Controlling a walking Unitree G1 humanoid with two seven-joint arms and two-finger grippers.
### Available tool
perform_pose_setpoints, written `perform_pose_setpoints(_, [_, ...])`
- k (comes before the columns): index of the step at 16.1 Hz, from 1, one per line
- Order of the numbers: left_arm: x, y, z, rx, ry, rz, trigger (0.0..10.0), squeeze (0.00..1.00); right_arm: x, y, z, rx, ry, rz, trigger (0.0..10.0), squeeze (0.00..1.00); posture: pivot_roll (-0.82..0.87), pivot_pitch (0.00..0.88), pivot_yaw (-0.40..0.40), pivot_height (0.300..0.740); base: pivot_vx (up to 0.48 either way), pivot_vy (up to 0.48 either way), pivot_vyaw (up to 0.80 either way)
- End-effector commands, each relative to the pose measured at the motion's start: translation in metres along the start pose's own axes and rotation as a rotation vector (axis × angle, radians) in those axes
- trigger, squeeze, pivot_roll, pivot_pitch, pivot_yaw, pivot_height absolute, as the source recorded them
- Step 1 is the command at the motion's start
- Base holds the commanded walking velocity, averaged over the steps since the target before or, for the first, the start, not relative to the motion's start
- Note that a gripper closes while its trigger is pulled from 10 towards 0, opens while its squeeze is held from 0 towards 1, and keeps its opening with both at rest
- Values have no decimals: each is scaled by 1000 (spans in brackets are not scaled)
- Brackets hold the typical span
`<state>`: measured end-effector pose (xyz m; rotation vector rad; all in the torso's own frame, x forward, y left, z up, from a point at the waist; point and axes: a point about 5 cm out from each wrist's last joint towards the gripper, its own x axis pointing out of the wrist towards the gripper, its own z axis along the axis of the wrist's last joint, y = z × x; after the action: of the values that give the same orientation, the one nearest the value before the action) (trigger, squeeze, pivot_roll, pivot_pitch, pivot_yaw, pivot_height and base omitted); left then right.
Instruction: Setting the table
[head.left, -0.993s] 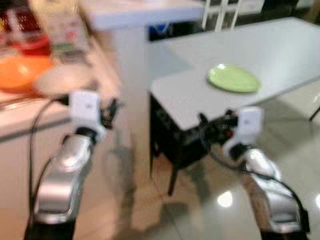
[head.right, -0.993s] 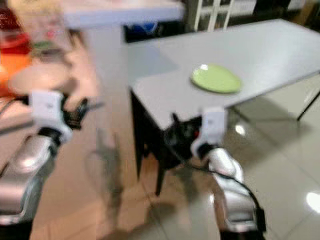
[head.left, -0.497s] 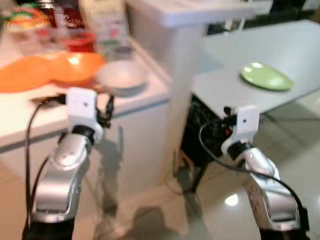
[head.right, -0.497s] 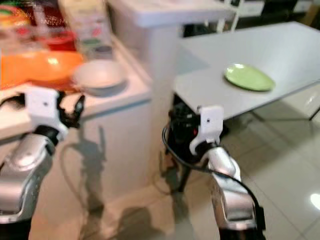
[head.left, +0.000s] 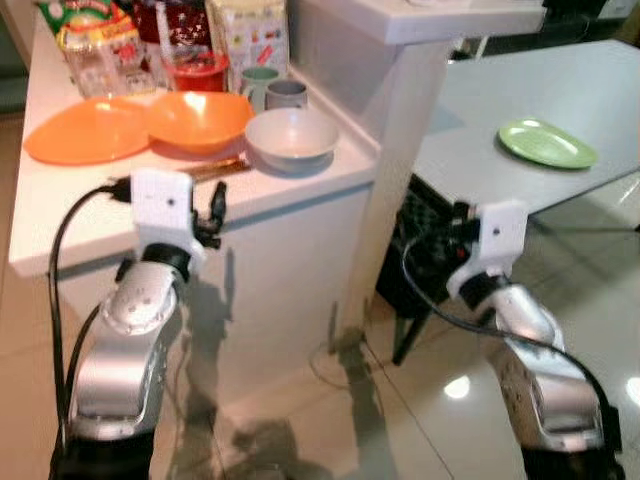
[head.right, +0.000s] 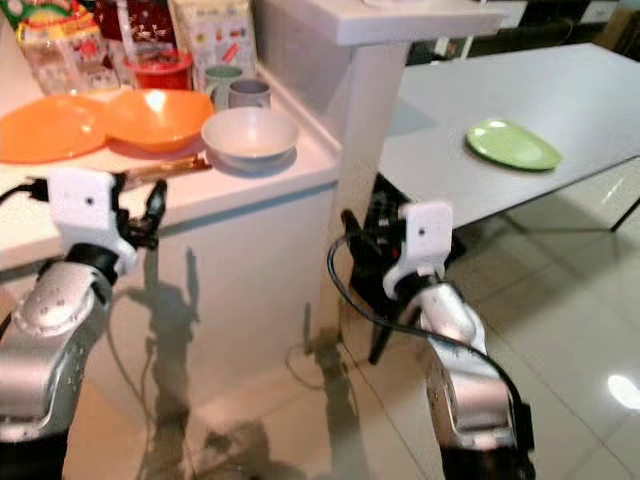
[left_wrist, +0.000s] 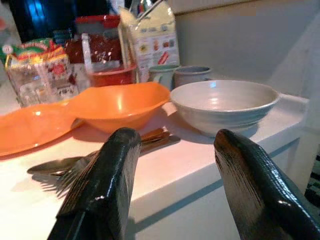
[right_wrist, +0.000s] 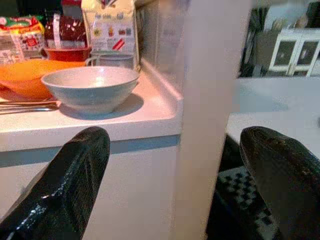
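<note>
Head cams: white counter (head.left: 60, 235) on robot's left w/ dishes; grey table (head.left: 560, 110) on its right, w/ a green plate (head.left: 547, 143) lying flat, alone, near the table's front edge. That plate & table don't come through clearly in the wrist cams (right wrist cam gets just a pale blur of tabletop past the white pillar (right_wrist: 210, 100)).

On counter: flat orange plate (head.left: 85, 130), orange bowl (head.left: 198, 118) overlapping its edge, grey-white bowl (head.left: 291, 137) just beside that, two mugs (head.left: 273, 92) behind (one greenish, one grey), red-lidded tub (head.left: 195, 70), snack packs (head.left: 90, 35) & a carton (head.left: 250, 35) at the back. Cutlery (head.left: 222, 167) lies in front of the orange bowl.

Left wrist cam adds detail the head cams lack: cutlery is a fork + spoon (left_wrist: 60, 167) w/ wood-toned handles, heads pointing toward the plate; grey bowl is glossy inside, upright.

Left gripper (head.left: 214, 208) sits at the counter's front edge, just short of the cutlery, fingers (left_wrist: 107, 185) well apart, nothing between. Right gripper (head.right: 352, 232) is lower, in front of the pillar, by the table's dark underside; fingers (right_wrist: 70, 185) spread wide, nothing held.

Labels: packs & carton carry printed pics and text, too small/blurry to read.
</note>
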<state>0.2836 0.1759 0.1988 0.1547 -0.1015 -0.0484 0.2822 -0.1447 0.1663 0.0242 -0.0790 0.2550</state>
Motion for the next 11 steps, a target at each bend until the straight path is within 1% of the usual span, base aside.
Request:
perform_pose_setpoints(1, [1, -6, 6, 6, -26, -13, 10000, 0, -1, -9, -3, -19, 16, -28, 10000, 0, 71, 0, -24, 740, 0, 0, 0])
perform_pose_setpoints(2, [2, -7, 11, 11, -58, -14, 10000, 0, 1, -9, -2, -19, 11, -28, 10000, 0, 73, 0, -24, 740, 0, 0, 0])
perform_pose_setpoints(4, [5, -7, 14, 11, -77, -15, 10000, 0, 4, -10, 1, -20, 1, -40, 10000, 0, 68, 0, -18, 740, 0, 0, 516])
perform_pose_setpoints(6, [11, -9, 16, 16, -82, -15, 10000, 0, 5, -15, 4, -21, -13, -77, 10000, 0, 66, 0, -18, 740, 291, 0, 800])
perform_pose_setpoints(8, [13, -10, 18, 15, -93, -16, 10000, 0, 7, -19, 5, -13, -23, -105, 10000, 0, 68, 0, -13, 740, 306, 0, 800])
perform_pose_setpoints(10, [16, -13, 21, 14, -100, -26, 10000, 0, 10, -23, 8, -13, -34, -111, 10000, 0, 62, 0, 0, 740, 354, 0, 800])
perform_pose_setpoints(11, [17, -15, 22, 11, -104, -35, 10000, 0, 10, -22, 10, -17, -39, -98, 10000, 0, 55, 0, 3, 740, 364, 0, 800])
